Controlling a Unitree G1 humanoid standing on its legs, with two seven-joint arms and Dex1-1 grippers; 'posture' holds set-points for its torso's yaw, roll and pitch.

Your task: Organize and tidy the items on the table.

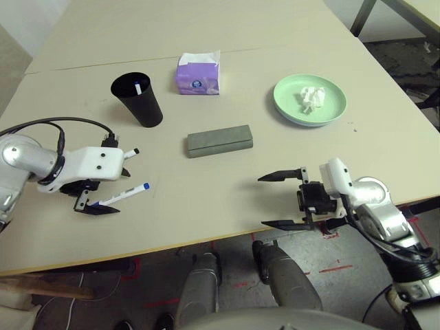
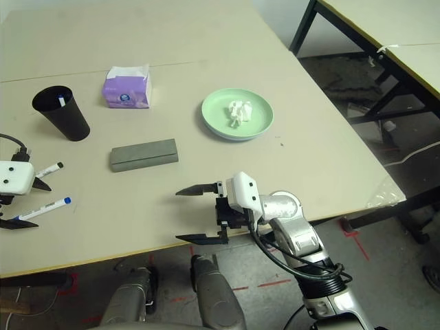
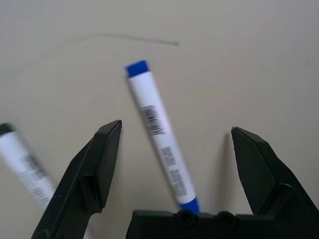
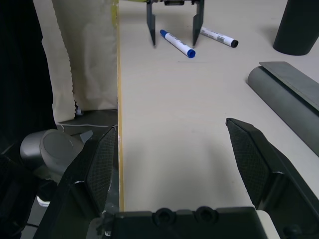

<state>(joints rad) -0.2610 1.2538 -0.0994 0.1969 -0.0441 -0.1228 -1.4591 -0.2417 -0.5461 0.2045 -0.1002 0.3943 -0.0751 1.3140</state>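
My left gripper is open low over the table at the near left. Its fingers straddle a white marker with a blue cap that lies flat. A second white marker with a black cap lies just outside the fingers. At the table's near edge, my right gripper stands open and holds nothing. The grey glasses case lies in the middle. Behind it are a black cup with a blue-tipped pen in it and the purple tissue box. A crumpled white tissue sits on the green plate.
A thin seam crosses the far part of the table. Another table with dark legs stands off to the far right. A black cable loops over my left forearm. Bare tabletop lies between the case and my right gripper.
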